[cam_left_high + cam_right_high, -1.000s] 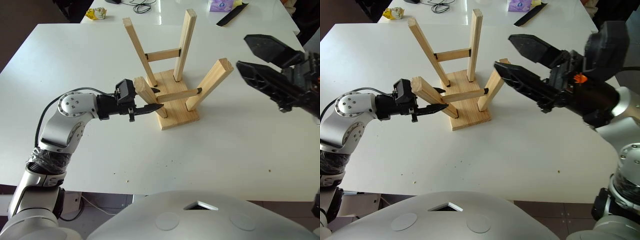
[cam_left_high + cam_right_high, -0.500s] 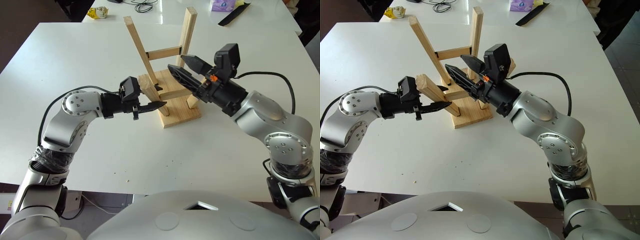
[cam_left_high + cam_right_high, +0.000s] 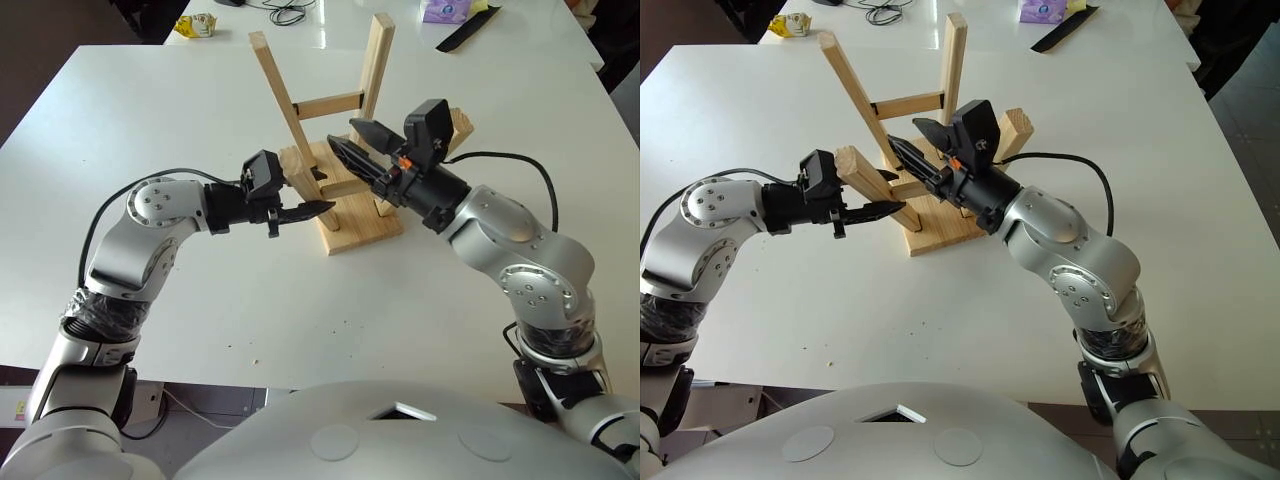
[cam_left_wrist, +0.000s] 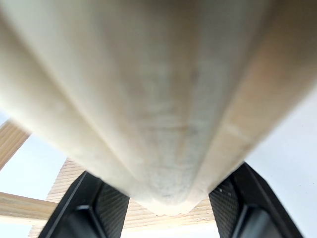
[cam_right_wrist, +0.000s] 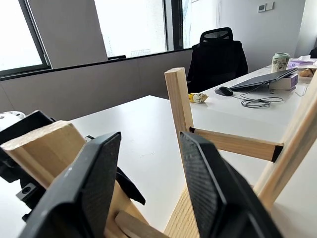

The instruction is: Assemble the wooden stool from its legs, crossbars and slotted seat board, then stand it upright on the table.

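Left fingers (image 3: 300, 211) seemingly pinch the near stool leg (image 3: 866, 172); right fingers (image 3: 350, 157) hover spread, close beside it.

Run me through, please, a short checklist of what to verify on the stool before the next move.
1. Seat board lies flat on the table: ok.
2. Far crossbar joins the far left leg and the far right leg: ok.
3. Near crossbar is seated at both ends: cannot tell; the right arm hides one end.
4. Left end effector is shut on the near left leg: ok.
5. Right end effector is open, holds nothing and sits over the near crossbar: ok.
6. Standing upright: not ok; the seat board is down and the legs point up.
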{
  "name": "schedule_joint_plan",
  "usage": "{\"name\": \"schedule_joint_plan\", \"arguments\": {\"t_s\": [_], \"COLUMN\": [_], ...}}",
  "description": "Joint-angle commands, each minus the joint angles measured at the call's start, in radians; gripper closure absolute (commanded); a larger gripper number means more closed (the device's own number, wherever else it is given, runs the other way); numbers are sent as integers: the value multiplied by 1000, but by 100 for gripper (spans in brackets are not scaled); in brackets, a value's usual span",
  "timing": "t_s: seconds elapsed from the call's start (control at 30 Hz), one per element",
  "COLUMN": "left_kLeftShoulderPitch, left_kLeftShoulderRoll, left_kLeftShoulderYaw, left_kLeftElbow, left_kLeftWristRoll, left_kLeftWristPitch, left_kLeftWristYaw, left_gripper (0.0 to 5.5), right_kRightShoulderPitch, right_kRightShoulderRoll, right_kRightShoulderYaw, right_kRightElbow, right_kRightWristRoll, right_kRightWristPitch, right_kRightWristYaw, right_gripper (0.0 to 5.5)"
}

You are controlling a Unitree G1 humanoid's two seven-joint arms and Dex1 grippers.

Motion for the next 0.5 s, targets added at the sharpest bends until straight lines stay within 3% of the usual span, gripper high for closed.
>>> {"name": "schedule_joint_plan", "arguments": {"t_s": [0.03,0.17,0.37,0.5], "left_kLeftShoulderPitch": [25,0,-16,-11], "left_kLeftShoulderRoll": [3,-7,-14,-14], "left_kLeftShoulderYaw": [-47,-55,-57,-53], "left_kLeftElbow": [52,54,58,64], "left_kLeftWristRoll": [73,70,78,85], "left_kLeftWristPitch": [77,91,100,95], "left_kLeftWristYaw": [5,3,-7,-7], "left_gripper": [343,343,343,343], "right_kRightShoulderPitch": [73,114,149,115], "right_kRightShoulderRoll": [-21,-28,-43,15], "right_kRightShoulderYaw": [35,33,128,52], "right_kRightElbow": [49,156,204,127], "right_kRightWristRoll": [-85,-180,-325,-256], "right_kRightWristPitch": [-31,-89,-121,-99], "right_kRightWristYaw": [63,110,168,167], "right_gripper": [330,330,330,330]}}
